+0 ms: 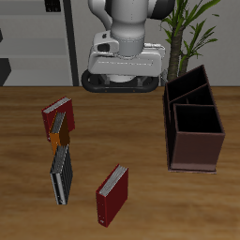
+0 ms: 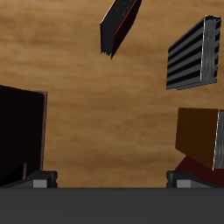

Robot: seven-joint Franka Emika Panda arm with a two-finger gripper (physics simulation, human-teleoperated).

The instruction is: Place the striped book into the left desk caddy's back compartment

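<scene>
The striped book (image 1: 62, 173) stands upright on the table, towards the front edge, with black, grey and white stripes; it also shows in the wrist view (image 2: 192, 54). The left desk caddy (image 1: 194, 141) is a dark maroon box across the table from the book. Its back compartment (image 1: 187, 90) is the section nearer the robot's base, and it looks empty. One caddy wall shows in the wrist view (image 2: 19, 131). My gripper (image 1: 117, 81) hangs high near the robot's base, far from the book. In the wrist view (image 2: 112, 179) its fingers stand wide apart and hold nothing.
A dark-red book (image 1: 58, 116) and a small orange book (image 1: 60, 139) lie just behind the striped book. Another dark-red book (image 1: 112, 194) lies near the front edge. A potted plant (image 1: 192, 28) stands behind the caddy.
</scene>
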